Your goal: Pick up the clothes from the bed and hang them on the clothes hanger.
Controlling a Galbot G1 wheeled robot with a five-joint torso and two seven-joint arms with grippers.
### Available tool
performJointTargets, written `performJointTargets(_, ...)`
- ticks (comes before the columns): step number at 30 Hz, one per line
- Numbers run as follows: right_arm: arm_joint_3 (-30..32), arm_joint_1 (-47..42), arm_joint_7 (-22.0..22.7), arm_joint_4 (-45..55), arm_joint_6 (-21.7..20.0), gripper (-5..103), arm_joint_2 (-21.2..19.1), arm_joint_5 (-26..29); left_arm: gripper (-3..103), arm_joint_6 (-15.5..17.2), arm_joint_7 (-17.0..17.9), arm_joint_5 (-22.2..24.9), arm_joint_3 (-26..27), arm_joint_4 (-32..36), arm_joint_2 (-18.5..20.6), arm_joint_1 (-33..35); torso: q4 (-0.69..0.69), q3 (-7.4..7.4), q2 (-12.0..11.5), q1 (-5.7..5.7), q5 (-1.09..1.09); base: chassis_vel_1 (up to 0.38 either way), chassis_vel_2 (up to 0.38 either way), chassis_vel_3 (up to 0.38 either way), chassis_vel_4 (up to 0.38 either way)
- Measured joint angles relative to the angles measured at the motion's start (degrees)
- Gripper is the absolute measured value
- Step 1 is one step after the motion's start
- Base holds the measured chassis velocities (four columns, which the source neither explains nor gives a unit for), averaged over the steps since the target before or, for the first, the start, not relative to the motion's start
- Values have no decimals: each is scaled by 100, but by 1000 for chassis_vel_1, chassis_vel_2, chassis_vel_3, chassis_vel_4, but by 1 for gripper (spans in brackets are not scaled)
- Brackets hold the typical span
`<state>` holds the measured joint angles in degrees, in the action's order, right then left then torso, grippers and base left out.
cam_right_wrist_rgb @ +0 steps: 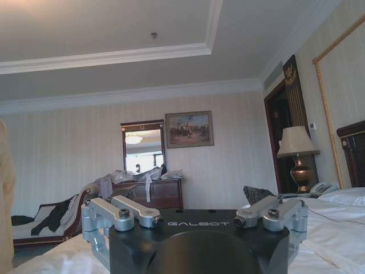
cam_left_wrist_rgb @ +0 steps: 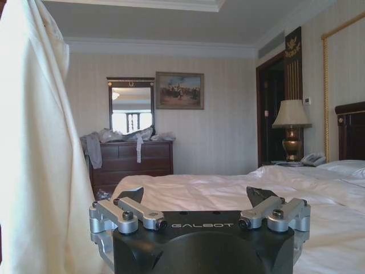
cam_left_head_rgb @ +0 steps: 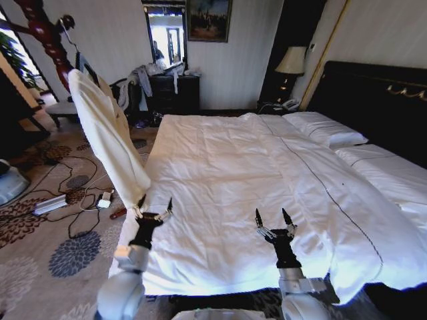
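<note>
The cream clothes [cam_left_head_rgb: 110,137] hang full length left of the bed [cam_left_head_rgb: 220,167], draped on the clothes hanger [cam_left_head_rgb: 81,64], whose hook rests on a dark red wooden stand [cam_left_head_rgb: 45,32]. My left gripper [cam_left_head_rgb: 155,209] is open at the bed's near left corner, right beside the garment's lower hem, with nothing between its fingers. In the left wrist view the clothes [cam_left_wrist_rgb: 34,142] hang close beside the open left gripper [cam_left_wrist_rgb: 197,197]. My right gripper [cam_left_head_rgb: 273,219] stands open over the near end of the white duvet. The right gripper [cam_right_wrist_rgb: 197,200] holds nothing.
Cables and a power strip [cam_left_head_rgb: 50,203] lie on the patterned carpet left of the bed. A dark dresser [cam_left_head_rgb: 175,92] with a clothes heap stands at the far wall under a mirror. A lamp [cam_left_head_rgb: 291,61] and dark headboard [cam_left_head_rgb: 380,100] are at the right.
</note>
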<state>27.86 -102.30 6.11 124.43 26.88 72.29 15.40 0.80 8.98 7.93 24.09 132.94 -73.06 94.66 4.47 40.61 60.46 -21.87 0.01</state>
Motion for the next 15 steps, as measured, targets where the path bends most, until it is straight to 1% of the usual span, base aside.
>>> performJointTargets(15,1,23,-7,2,0,100,-20,46,100,16,8,83,-12,1,70,-17,0,1,0,-1,-1,0,0,0,0)
